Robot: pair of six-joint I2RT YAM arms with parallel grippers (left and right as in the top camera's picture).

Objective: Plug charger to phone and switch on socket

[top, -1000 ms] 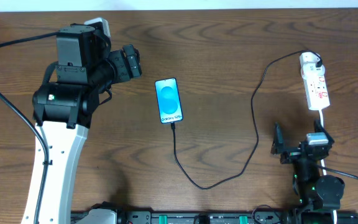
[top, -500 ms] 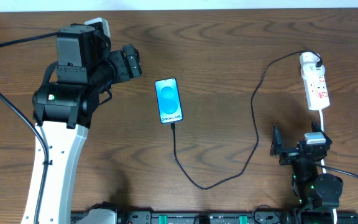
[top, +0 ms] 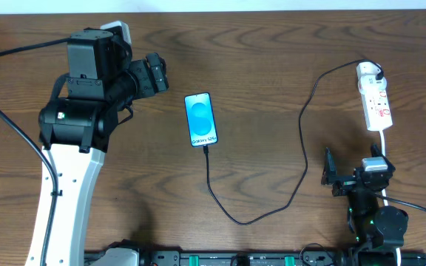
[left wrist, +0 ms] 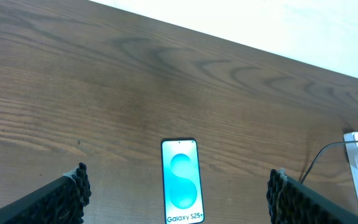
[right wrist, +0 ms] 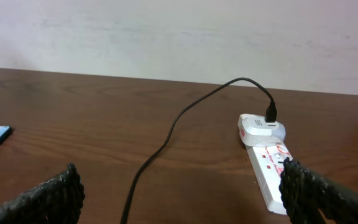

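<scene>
Lying flat, the phone (top: 201,119) runs front-to-back, charger (top: 208,166) meeting its near end.

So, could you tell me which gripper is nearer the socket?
The right gripper: it sits just short of the socket, while the left gripper is far off, beyond the phone.

Dark brown wood-grain table (top: 272,59) carries a blue-screened rectangular smartphone (top: 200,119), a thin black charger cable (top: 302,133) meeting its lower edge, and a narrow white power strip (top: 376,100) at far right.
</scene>
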